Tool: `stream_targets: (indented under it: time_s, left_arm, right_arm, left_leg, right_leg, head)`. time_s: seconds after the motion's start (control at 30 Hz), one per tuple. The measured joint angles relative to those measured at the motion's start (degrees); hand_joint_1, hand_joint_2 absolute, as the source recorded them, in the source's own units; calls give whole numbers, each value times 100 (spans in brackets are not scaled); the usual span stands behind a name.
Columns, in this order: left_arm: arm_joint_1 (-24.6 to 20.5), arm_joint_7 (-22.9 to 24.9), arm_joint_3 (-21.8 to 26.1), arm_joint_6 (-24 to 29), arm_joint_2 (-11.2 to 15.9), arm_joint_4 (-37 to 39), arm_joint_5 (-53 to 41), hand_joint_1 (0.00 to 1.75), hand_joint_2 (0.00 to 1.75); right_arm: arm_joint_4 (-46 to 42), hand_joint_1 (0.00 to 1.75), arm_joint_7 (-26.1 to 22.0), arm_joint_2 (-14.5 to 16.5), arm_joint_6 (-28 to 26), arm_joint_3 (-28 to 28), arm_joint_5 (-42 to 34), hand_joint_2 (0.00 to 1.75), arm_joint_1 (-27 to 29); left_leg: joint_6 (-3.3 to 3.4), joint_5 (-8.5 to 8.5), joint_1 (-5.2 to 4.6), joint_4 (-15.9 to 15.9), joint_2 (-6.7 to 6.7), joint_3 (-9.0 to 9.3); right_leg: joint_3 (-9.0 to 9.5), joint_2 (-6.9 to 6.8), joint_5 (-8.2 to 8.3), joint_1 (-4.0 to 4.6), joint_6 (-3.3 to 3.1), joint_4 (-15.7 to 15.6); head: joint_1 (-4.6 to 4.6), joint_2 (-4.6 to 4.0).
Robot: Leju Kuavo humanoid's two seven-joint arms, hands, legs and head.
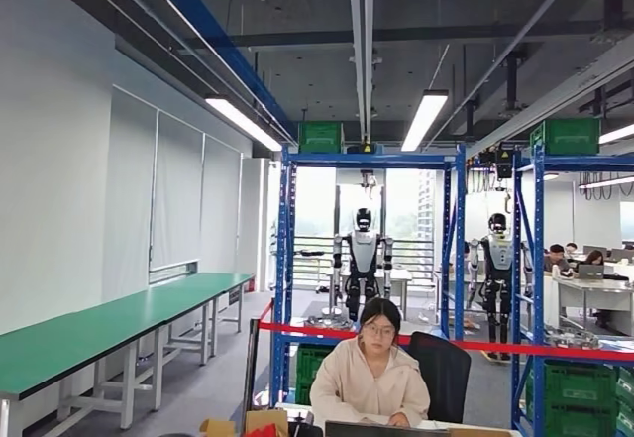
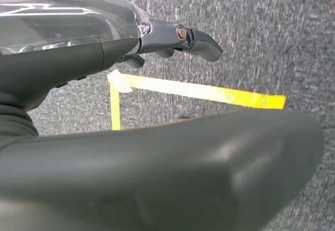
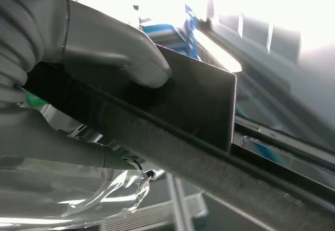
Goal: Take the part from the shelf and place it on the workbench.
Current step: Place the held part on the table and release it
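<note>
Right now I take the blue shelf frame [image 1: 282, 269] in the middle of the head view as my landmark. Beside it stands a second blue rack [image 1: 537, 278], so I count two racks, each with one green crate on top: one [image 1: 321, 137] above my landmark, one [image 1: 565, 136] above the other. More green crates [image 1: 312, 366] sit low inside the racks. Behind the landmark I count two other humanoid robots, one [image 1: 363, 259] framed between its posts and one [image 1: 498, 269] toward the second rack. A red tape barrier [image 1: 449, 344] stretches across the front of both racks. Before the landmark one person [image 1: 371, 373] in a pale hoodie sits at a desk, a black chair [image 1: 443, 373] beside them. Away from the landmark, along the wall, runs one long green-topped workbench [image 1: 112, 323]. My right hand [image 3: 79, 74] shows in its wrist view with the thick thumb [image 3: 118, 53] pressed on one dark flat panel, the part [image 3: 197, 102], and the other fingers under it, so the part is clamped in that hand, well away from the workbench surface. My left hand [image 2: 166, 37] hangs over grey carpet [image 2: 276, 42] marked with yellow tape [image 2: 205, 92]; its dark fingers [image 2: 203, 42] reach straight out and hold nothing.
</note>
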Motion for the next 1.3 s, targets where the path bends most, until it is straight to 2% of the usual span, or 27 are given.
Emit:
stream_targets:
  time_s: [0.07, 0.1, 0.17, 0.2, 0.23, 0.27, 0.3, 0.37, 0.4, 0.43, 0.53, 0.57, 0.63, 0.7, 0.73, 0.77, 0.8, 0.87, 0.9, 0.93, 1.03, 1.1, 1.13, 1.2, 1.23, 1.27, 1.3]
  left_arm:
    - [2, -4, -3, -2, 3, 0, -3, 0, 175]
    - [2, -5, -4, -3, 6, 0, -3, 0, 175]
    - [7, -7, -4, -4, 13, 0, -3, 0, 175]
    - [14, -7, -4, -5, 16, 0, -3, 0, 175]
    - [25, -7, -4, -8, 17, 0, -4, 0, 175]
    - [34, -8, -5, -15, 18, 0, -7, 0, 175]
    - [38, -11, -5, -23, 21, 0, -9, 0, 175]
    - [29, -22, -6, -40, 27, 0, -14, 0, 175]
    - [22, -27, -7, -46, 29, 0, -15, 0, 175]
    - [21, -31, -7, -50, 30, 0, -16, 0, 175]
    - [28, -40, -7, -63, 31, 0, -18, 0, 175]
    - [27, -43, -7, -70, 31, 0, -18, 0, 175]
    - [22, -52, -7, -85, 33, 0, -18, 0, 175]
    - [22, -59, -7, -95, 35, 0, -18, 0, 175]
    - [23, -61, -7, -96, 36, 0, -18, 0, 175]
    - [23, -62, -7, -96, 37, 0, -18, 0, 175]
    - [22, -64, -7, -97, 37, 0, -18, 0, 175]
    - [18, -69, -7, -101, 37, 0, -18, 0, 175]
    - [17, -75, -7, -104, 37, 0, -18, 0, 175]
    - [21, -86, -7, -107, 38, 0, -18, 0, 175]
    - [30, -136, -9, -118, 41, 0, -30, 0, 175]
    - [26, -168, -14, -122, 45, 0, -44, 0, 175]
    - [23, -180, -17, -122, 51, 0, -51, 0, 175]
    - [22, -190, -20, -121, 62, 0, -55, 0, 175]
    - [24, -193, -21, -121, 67, 0, -57, 0, 175]
    - [27, -199, -23, -120, 68, 0, -59, 0, 175]
    - [27, -208, -27, -120, 71, 0, -62, 0, 175]
  right_arm:
    - [297, 175, 171, -85, -16, 162, 170, 175, -51]
    - [465, 175, 301, -121, -31, 247, 222, 175, -108]
    - [831, 175, 580, -210, -67, 431, 278, 175, -233]
    - [1004, 175, 702, -255, -69, 516, 289, 175, -273]
    - [1159, 175, 789, -294, -58, 585, 295, 175, -298]
    - [1324, 175, 873, -324, -44, 641, 299, 175, -330]
    - [1522, 175, 953, -345, -30, 681, 302, 175, -381]
    - [1965, 175, 1051, -371, -29, 694, 301, 175, -523]
    - [2182, 175, 1068, -378, -34, 676, 300, 175, -592]
    - [2382, 175, 1087, -383, -39, 654, 300, 175, -650]
    - [2944, 175, 1185, -390, -6, 572, 300, 175, -785]
    - [3124, 175, 1220, -390, 14, 531, 300, 175, -828]
    - [3482, 175, 1276, -390, 40, 453, 299, 175, -924]
    - [3820, 175, 1299, -390, 47, 402, 299, 175, -991]
    - [3971, 175, 1308, -390, 60, 379, 299, 175, -1005]
    - [4101, 175, 1322, -390, 75, 353, 299, 175, -1010]
    - [4219, 175, 1340, -390, 90, 320, 299, 175, -1016]
    - [4440, 175, 1375, -393, 95, 239, 298, 175, -1046]
    - [4538, 175, 1381, -397, 90, 198, 296, 175, -1067]
    - [4635, 175, 1383, -402, 87, 159, 295, 175, -1091]
    - [4913, 175, 1381, -408, 95, 47, 293, 175, -1129]
    - [5076, 175, 1379, -409, 102, -24, 293, 175, -1145]
    - [5147, 175, 1378, -409, 103, -51, 293, 175, -1154]
    - [5288, 175, 1377, -409, 104, -90, 297, 175, -1160]
    - [5350, 175, 1370, -409, 105, -106, 299, 175, -1149]
    - [5410, 175, 1355, -409, 107, -120, 299, 175, -1139]
    - [5461, 175, 1335, -409, 106, -135, 298, 175, -1130]
  left_leg:
    - [-39, -84, -4, 72, 1, -29]
    - [-55, -211, -7, 256, 1, -108]
    - [-83, -547, 1, 913, 4, -401]
    - [-101, -660, 6, 1239, 4, -552]
    - [-119, -681, 12, 1418, 5, -638]
    - [-136, -596, 23, 1390, 6, -629]
    - [-153, -422, 38, 1149, 10, -519]
    - [-181, -77, 62, 433, 20, -187]
    - [-165, 3, 63, 185, 24, -75]
    - [-137, 16, 54, 63, 25, -24]
    - [-17, 14, 28, 35, 18, -26]
    - [17, 23, 33, 29, 15, -24]
    - [67, 33, 41, 20, 13, -20]
    - [92, 30, 28, 20, 13, -19]
    - [97, 28, 20, 20, 13, -17]
    - [101, 26, 12, 20, 10, -14]
    - [103, 24, 5, 20, 7, -8]
    - [103, 16, -5, 19, -2, 2]
    - [95, 14, -10, 18, -5, 0]
    - [83, 14, -12, 17, -6, -8]
    - [13, 18, -5, -17, -3, -16]
    - [-31, -111, -5, 113, 2, -66]
    - [-45, -255, -7, 337, 5, -162]
    - [-69, -582, -11, 1036, 6, -483]
    - [-83, -667, -9, 1324, 6, -622]
    - [-95, -654, -5, 1443, 7, -687]
    - [-104, -542, 1, 1357, 8, -655]
  right_leg:
    - [29, -21, 46, -25, -40, -80]
    - [41, -32, 70, -43, -61, -117]
    - [46, -45, 86, -56, -82, -132]
    - [46, -49, 87, -56, -84, -129]
    - [45, -52, 86, -58, -83, -125]
    - [45, -52, 82, -63, -77, -118]
    - [45, -51, 75, -72, -66, -106]
    - [29, -46, 44, -73, -15, -51]
    - [9, -40, 31, -67, 17, -19]
    - [-11, -36, 25, -58, 49, 4]
    - [-30, -36, 15, -71, 116, 26]
    - [-52, -36, -43, -81, 139, 91]
    - [-232, -34, -311, -95, 183, 523]
    - [-577, -33, -639, -105, 204, 1278]
    - [-710, -32, -709, -107, 206, 1548]
    - [-753, -31, -675, -107, 200, 1623]
    - [-685, -29, -533, -106, 186, 1457]
    - [-344, -21, -141, -88, 137, 704]
    - [-191, -17, -4, -72, 111, 359]
    - [-97, -13, 58, -54, 89, 138]
    - [-46, -12, 64, -43, 35, -22]
    - [-3, -22, 105, -67, -21, -113]
    - [16, -27, 122, -79, -43, -147]
    - [20, -28, 126, -70, -58, -152]
    - [19, -28, 124, -69, -59, -149]
    - [18, -25, 120, -69, -58, -144]
    - [18, -22, 115, -72, -53, -135]
  head:
    - [0, -2]
    - [1, -2]
    - [1, -2]
    - [1, -2]
    - [1, -2]
    - [1, -2]
    - [1, -2]
    - [-1, -2]
    - [-3, -2]
    - [-5, -2]
    - [-8, -2]
    - [-8, -2]
    - [-8, -2]
    - [-9, -2]
    - [-9, -2]
    - [-9, -2]
    - [-9, -2]
    - [-8, -2]
    - [-8, -2]
    - [-8, -1]
    - [-8, -1]
    - [-8, -2]
    - [-8, -2]
    - [-8, -2]
    - [-8, -2]
    - [-8, -2]
    - [-7, -2]
